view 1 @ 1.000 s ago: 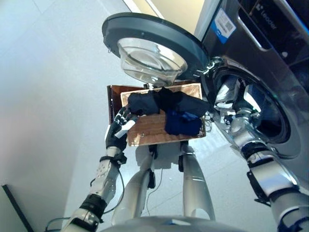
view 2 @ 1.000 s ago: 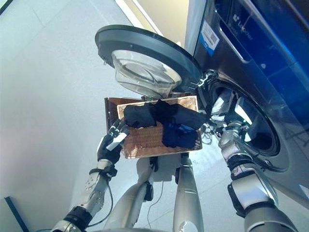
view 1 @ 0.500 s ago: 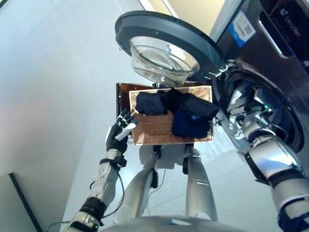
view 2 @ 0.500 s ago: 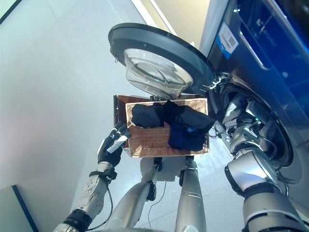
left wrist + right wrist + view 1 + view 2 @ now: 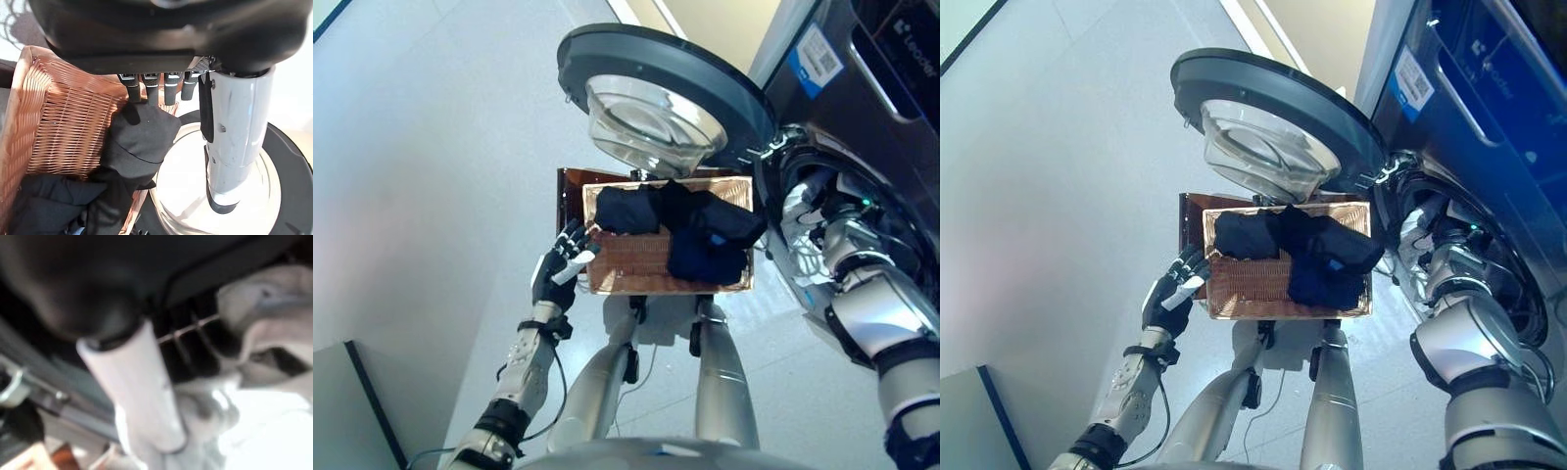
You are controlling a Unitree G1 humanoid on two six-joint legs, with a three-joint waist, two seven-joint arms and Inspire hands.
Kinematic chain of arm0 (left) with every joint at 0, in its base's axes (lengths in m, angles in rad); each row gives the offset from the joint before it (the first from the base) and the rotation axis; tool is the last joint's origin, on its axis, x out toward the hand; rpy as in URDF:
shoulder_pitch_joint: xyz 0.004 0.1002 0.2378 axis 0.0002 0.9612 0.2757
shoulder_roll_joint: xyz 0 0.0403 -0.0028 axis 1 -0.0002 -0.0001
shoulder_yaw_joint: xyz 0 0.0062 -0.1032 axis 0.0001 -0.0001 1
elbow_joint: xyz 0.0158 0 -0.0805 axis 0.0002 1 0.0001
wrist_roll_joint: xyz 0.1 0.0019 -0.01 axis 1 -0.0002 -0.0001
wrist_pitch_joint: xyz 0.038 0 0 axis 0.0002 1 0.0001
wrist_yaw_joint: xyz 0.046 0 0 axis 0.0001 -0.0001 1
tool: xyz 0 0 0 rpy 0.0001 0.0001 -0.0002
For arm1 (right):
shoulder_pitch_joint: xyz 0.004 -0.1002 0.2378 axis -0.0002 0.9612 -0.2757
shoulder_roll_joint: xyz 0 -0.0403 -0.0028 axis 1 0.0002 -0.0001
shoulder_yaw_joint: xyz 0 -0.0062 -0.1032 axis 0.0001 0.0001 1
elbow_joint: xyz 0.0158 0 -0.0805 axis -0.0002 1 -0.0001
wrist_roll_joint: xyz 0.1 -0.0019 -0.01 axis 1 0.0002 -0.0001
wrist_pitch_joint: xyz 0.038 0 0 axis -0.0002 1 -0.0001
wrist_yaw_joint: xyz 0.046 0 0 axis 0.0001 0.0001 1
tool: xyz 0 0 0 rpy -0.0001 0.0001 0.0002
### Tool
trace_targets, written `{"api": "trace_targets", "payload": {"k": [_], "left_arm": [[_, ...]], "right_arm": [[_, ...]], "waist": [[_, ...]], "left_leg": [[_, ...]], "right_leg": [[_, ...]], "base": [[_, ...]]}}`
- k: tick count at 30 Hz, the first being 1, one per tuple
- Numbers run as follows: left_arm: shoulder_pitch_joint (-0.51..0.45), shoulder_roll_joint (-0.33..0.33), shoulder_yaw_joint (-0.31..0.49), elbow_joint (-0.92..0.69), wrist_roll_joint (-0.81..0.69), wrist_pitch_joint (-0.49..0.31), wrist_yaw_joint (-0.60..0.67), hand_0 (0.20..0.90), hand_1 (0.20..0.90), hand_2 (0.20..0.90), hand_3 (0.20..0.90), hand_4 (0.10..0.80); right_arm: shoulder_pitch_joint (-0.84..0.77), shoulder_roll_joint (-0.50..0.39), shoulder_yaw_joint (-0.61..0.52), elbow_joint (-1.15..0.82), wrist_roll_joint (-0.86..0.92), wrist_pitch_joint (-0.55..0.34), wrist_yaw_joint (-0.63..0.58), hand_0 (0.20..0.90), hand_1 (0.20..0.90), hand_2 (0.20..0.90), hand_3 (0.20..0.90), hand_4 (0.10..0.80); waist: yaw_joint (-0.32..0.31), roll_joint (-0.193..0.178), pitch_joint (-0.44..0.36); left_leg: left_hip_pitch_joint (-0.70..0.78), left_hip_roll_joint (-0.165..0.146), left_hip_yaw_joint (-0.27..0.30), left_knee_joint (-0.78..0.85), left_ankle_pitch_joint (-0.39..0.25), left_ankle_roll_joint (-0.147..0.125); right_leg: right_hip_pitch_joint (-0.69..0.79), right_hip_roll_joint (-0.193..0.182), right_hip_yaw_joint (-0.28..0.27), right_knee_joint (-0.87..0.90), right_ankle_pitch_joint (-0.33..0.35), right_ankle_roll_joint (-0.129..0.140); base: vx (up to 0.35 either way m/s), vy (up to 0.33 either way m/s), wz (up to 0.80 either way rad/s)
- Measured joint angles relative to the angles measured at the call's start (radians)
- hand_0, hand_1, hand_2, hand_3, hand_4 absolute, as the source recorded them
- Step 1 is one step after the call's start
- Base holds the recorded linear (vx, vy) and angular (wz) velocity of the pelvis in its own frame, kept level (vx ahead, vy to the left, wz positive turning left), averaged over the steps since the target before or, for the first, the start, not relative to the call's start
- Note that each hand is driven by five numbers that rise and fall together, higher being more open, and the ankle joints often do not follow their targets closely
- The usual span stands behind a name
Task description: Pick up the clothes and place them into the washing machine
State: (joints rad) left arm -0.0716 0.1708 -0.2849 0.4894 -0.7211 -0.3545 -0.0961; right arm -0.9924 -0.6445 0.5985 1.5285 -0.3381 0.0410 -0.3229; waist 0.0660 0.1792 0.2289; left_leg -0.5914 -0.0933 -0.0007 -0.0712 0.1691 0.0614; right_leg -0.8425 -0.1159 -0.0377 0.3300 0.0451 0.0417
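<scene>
Front-loading washing machine (image 5: 891, 117) at the right of the head views, dark-fronted, with its round door (image 5: 656, 83) swung wide open and the domed glass of the door facing the camera; woven wicker basket (image 5: 636, 264) on the floor just below the open door and beside the drum opening (image 5: 1489, 284), resting against a brown board or tray (image 5: 570, 186) at its far left edge; dark clothes (image 5: 690, 220) heaped in the basket, black pieces draped over the upper rim and a navy piece lying inside the right half, none yet in the drum; left hand (image 5: 560, 274) raised beside the basket's left end, fingers straight and spread, white-covered thumb pointing toward the wicker, nothing held, whether the fingertips touch the basket not clear; in the left wrist view, same fingers (image 5: 149, 88) extended in a row toward a black garment (image 5: 139, 142) bulging over the basket corner, apart from it or barely at its surface, with the door glass (image 5: 190, 196) beyond; right arm reaching into the drum opening, right hand (image 5: 195, 347) inside it, partly seen in the head views, and in its own wrist view as a dark blur with the white thumb cover before pale cloth (image 5: 266, 308); curl of those fingers, and any grip on the cloth, impossible to tell.
</scene>
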Motion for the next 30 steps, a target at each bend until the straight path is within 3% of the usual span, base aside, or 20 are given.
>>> {"api": "trace_targets", "payload": {"k": [16, 23, 30], "left_arm": [[0.003, 0.003, 0.039, -0.005, 0.006, 0.000, 0.034, 0.900, 0.900, 0.900, 0.900, 0.800], [0.004, 0.006, 0.047, -0.030, 0.012, 0.001, 0.030, 0.900, 0.900, 0.900, 0.900, 0.800], [0.000, 0.004, 0.044, -0.031, 0.011, 0.000, 0.030, 0.900, 0.900, 0.900, 0.900, 0.800]], "right_arm": [[-0.054, -0.008, 0.007, -0.044, -0.012, 0.031, -0.012, 0.200, 0.200, 0.200, 0.200, 0.300], [-0.109, -0.081, 0.228, -0.052, -0.333, 0.065, -0.011, 0.200, 0.200, 0.200, 0.200, 0.300], [-0.131, -0.137, 0.384, -0.145, -0.534, 0.068, -0.001, 0.200, 0.200, 0.200, 0.200, 0.300]], "waist": [[-0.028, -0.002, 0.002], [-0.021, 0.011, 0.021], [-0.026, 0.018, 0.042]], "left_leg": [[-0.006, 0.000, 0.015, -0.007, 0.000, 0.000], [-0.029, -0.007, 0.015, -0.007, 0.004, -0.004], [-0.035, -0.009, 0.012, -0.007, 0.005, -0.010]], "right_leg": [[-0.024, 0.009, 0.022, 0.008, -0.003, 0.002], [-0.077, 0.001, 0.026, 0.074, -0.034, -0.010], [-0.111, -0.006, 0.028, 0.131, -0.067, -0.020]], "base": [[0.010, -0.015, -0.02], [0.013, -0.055, 0.06], [0.015, -0.069, 0.05]]}}
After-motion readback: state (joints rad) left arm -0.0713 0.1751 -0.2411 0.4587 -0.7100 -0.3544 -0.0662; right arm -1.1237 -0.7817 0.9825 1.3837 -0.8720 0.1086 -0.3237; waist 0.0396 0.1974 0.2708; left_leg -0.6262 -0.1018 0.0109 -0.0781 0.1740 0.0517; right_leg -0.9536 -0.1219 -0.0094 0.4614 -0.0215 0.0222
